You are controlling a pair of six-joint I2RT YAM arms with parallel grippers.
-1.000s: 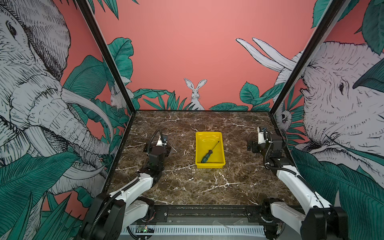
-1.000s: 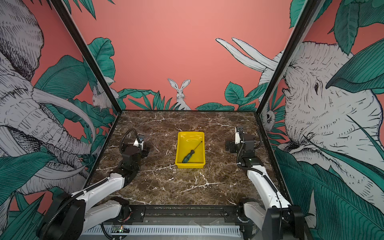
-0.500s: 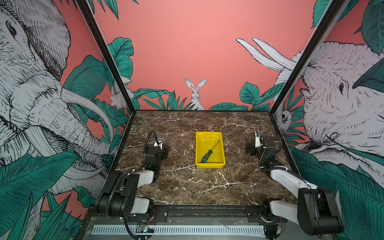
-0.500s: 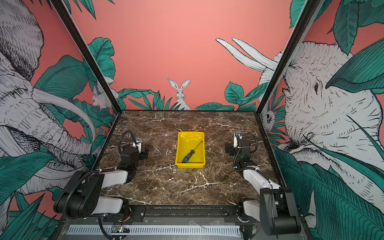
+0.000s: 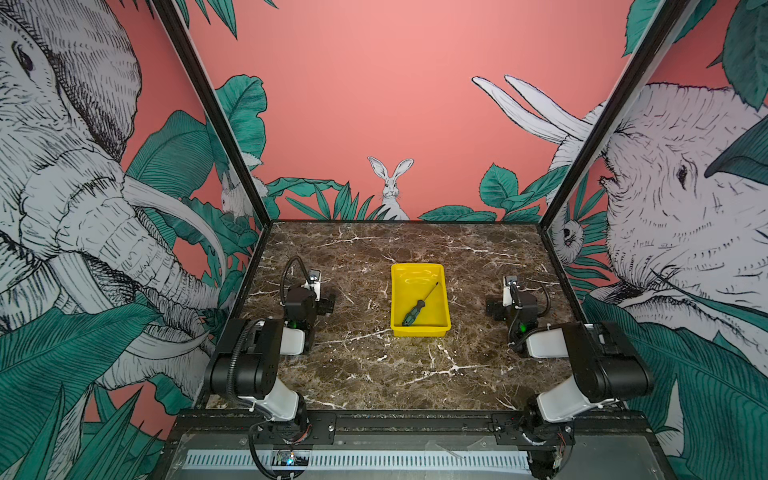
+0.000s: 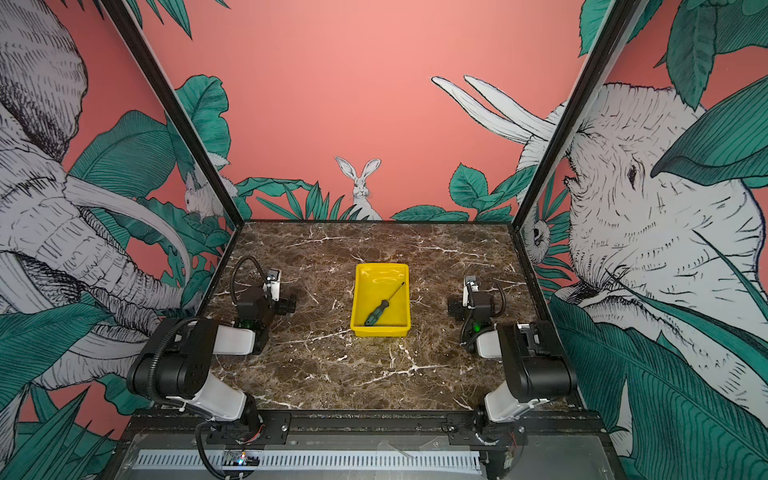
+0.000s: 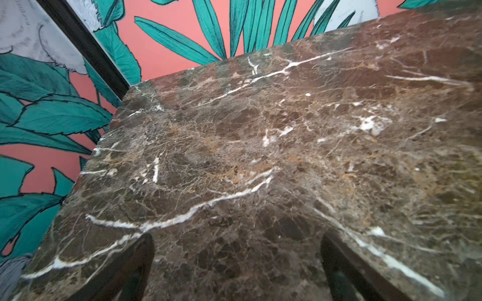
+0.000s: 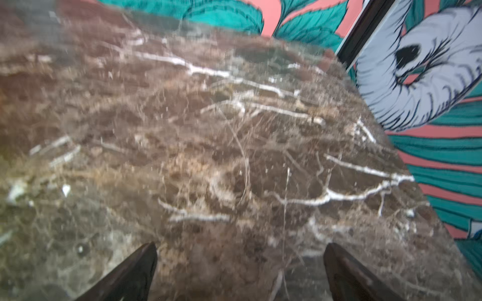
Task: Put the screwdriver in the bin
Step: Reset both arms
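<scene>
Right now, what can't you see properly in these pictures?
Tip of the screwdriver: too small in both top views to tell its kind.
The bin and screwdriver: outside both wrist views, which show table and painted walls.
The left gripper and right gripper: only fingertips show, the rest cut off by each wrist view's edge.
The table in the right wrist view: blurred.

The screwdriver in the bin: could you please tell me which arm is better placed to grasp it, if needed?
Left, marginally: the screwdriver has its handle toward the left near corner of the bin. Otherwise even: the left tool and right tool are open, empty, flanking it.
</scene>
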